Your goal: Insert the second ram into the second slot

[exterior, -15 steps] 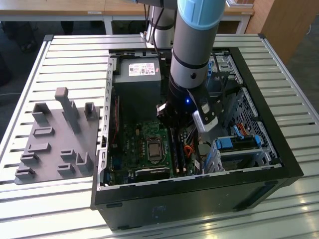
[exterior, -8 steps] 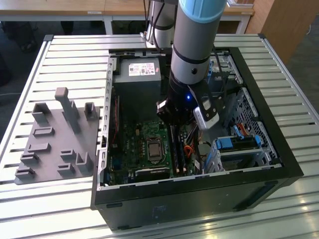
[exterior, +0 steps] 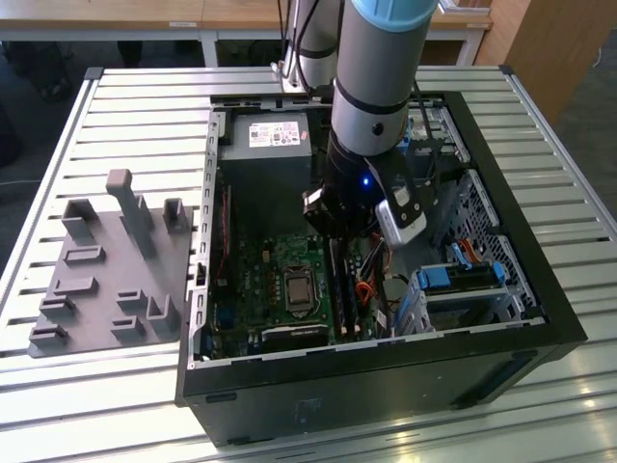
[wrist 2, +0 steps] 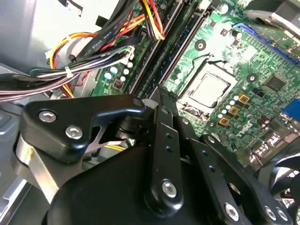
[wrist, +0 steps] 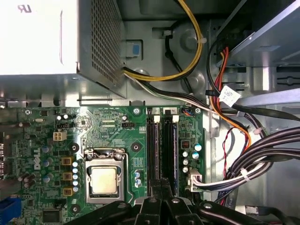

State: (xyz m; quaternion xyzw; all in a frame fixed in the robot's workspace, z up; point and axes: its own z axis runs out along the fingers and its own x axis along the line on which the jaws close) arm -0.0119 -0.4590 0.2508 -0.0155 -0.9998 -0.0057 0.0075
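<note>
Gripper (exterior: 339,231) low inside black metal case (exterior: 501,376), fingers together over long black memory slots (wrist: 161,150) on green motherboard (wrist: 108,126); can't tell whether second ram is seated there.

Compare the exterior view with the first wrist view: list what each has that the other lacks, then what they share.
Exterior view alone: the grey fixture tray on the slatted table, the arm reaching down into the open computer case, and the blue drive bracket.

First wrist view alone: the white cable tag and the white connector.

Both: the motherboard, the CPU socket, the black memory slots, the power supply, and the gripper low over the slots.
</note>
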